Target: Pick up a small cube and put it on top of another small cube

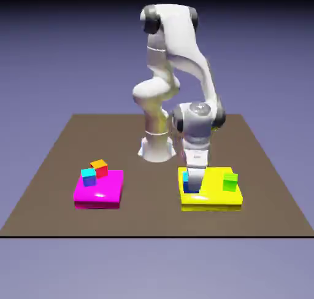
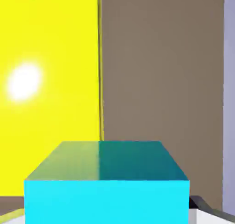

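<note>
A small cube with a bright cyan face and dark teal sides fills the bottom of the hand view, sitting between my fingers. One grey fingertip shows at its right; the other shows pale at the bottom left corner. In the exterior view my gripper reaches straight down onto the left part of the yellow platform, shut on the small cube, of which only a cyan sliver shows beside the fingers. I cannot tell whether the cube rests on the platform or is just off it.
A green cube sits on the yellow platform's right part. At the exterior view's left, a magenta platform carries a cyan-topped cube and an orange-topped red cube. Brown table lies beside the yellow platform.
</note>
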`<move>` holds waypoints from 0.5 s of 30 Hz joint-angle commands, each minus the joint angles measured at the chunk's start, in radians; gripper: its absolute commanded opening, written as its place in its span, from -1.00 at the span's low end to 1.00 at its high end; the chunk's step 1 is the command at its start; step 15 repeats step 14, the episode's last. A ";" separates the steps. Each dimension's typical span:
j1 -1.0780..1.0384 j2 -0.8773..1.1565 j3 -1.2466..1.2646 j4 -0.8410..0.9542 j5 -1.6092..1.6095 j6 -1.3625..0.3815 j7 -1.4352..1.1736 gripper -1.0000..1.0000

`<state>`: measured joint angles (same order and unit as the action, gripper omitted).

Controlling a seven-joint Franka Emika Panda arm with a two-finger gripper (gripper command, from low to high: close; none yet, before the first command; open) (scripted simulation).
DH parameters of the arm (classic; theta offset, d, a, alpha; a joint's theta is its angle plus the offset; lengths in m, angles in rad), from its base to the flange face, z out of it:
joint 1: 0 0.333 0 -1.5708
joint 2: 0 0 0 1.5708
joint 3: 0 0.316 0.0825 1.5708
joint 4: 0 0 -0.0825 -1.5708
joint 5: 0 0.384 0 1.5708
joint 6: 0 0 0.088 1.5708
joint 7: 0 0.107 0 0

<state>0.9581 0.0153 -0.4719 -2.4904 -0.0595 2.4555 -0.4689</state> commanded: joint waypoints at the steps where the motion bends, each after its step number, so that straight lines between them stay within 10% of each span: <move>1: 0.011 -0.029 0.026 0.001 -0.032 -0.022 0.019 -1.00; 10: 0.087 0.058 0.106 -0.038 -0.056 0.116 0.025 -1.00; 11: 0.087 0.058 0.106 -0.038 -0.056 0.116 0.025 1.00; 15: 0.096 -0.014 0.102 -0.020 -0.082 0.029 0.043 1.00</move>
